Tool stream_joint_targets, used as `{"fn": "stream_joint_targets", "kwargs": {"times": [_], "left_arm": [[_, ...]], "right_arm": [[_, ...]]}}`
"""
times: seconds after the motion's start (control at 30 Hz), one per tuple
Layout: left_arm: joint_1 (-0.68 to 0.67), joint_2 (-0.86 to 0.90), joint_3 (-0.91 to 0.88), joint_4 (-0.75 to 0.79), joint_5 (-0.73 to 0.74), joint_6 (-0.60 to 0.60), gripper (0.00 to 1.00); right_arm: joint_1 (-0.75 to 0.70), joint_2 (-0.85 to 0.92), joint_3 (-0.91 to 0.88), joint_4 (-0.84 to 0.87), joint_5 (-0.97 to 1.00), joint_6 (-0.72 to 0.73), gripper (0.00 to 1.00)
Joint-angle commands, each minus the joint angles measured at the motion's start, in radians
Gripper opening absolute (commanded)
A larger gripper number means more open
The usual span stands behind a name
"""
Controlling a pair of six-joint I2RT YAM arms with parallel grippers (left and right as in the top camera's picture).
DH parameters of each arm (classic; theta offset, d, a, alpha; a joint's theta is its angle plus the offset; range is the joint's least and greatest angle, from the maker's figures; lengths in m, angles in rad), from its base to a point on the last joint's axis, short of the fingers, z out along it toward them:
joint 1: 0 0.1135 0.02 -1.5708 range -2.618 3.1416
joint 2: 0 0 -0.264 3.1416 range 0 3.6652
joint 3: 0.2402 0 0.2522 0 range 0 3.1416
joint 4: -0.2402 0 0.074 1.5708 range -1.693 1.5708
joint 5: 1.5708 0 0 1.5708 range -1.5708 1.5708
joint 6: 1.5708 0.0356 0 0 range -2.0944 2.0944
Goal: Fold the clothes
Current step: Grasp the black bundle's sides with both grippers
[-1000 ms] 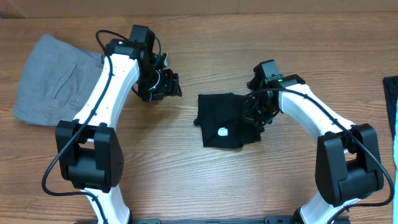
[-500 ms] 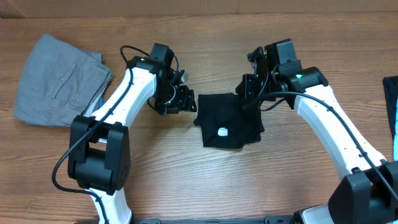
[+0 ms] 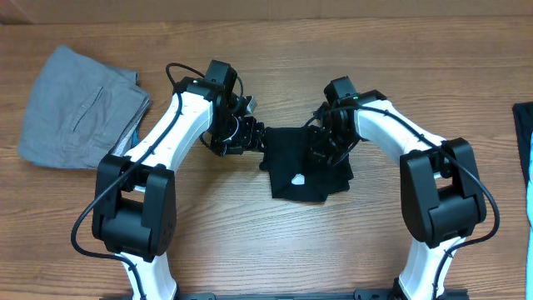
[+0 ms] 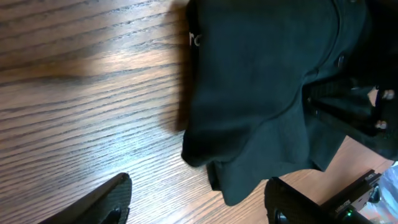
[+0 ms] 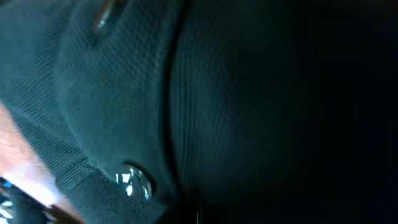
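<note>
The clothes point(image 3: 301, 165), a black garment with a small white tag, lie folded into a rough square at the table's middle. My left gripper point(image 3: 250, 138) sits at their left edge, open. In the left wrist view its two dark fingertips point(image 4: 113, 198) straddle bare wood, with a corner of the clothes point(image 4: 261, 93) just ahead of them. My right gripper point(image 3: 324, 147) rests low over the garment's upper right part, shut. The right wrist view is filled by dark fabric point(image 5: 124, 93) with a shiny button point(image 5: 134, 181). Its fingers are hidden, and whether they pinch cloth does not show.
Light grey folded trousers point(image 3: 77, 108) with a pocket seam lie at the far left, behind the left arm. A blue and black item point(image 3: 525, 137) pokes in at the right edge. The table point(image 3: 275, 250) is brown wood.
The left gripper has travelled right to the garment's left edge. The right gripper lifted off the garment, then came back down onto its upper right part. The garment keeps its shape.
</note>
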Motion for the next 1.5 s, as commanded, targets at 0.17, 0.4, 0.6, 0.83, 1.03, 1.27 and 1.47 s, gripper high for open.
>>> {"fn": "stream_joint_targets", "kwargs": {"times": [0.17, 0.4, 0.6, 0.83, 1.03, 1.27, 1.47], "left_arm": [[-0.014, -0.017, -0.078, 0.053, 0.015, -0.061, 0.77], [-0.019, -0.016, -0.257, 0.298, 0.130, -0.235, 0.83], [-0.069, -0.015, -0.369, 0.482, 0.161, -0.411, 0.86], [-0.156, -0.013, -0.393, 0.567, 0.138, -0.505, 0.84], [-0.187, 0.039, -0.393, 0.641, 0.108, -0.543, 0.75], [-0.186, 0.068, -0.391, 0.698, 0.098, -0.534, 0.47], [-0.179, 0.066, -0.391, 0.680, 0.102, -0.511, 0.15]], "right_arm": [[-0.026, 0.079, -0.024, -0.026, 0.074, 0.053, 0.04], [-0.045, 0.079, -0.024, -0.039, 0.073, 0.052, 0.04], [-0.045, 0.079, -0.024, -0.040, 0.070, 0.052, 0.04], [-0.045, 0.079, -0.024, -0.040, 0.070, 0.052, 0.04], [-0.045, 0.079, -0.024, -0.040, 0.070, 0.052, 0.04], [-0.043, 0.079, -0.024, -0.047, 0.070, 0.052, 0.04], [-0.045, 0.076, -0.021, -0.060, 0.071, 0.048, 0.04]]}}
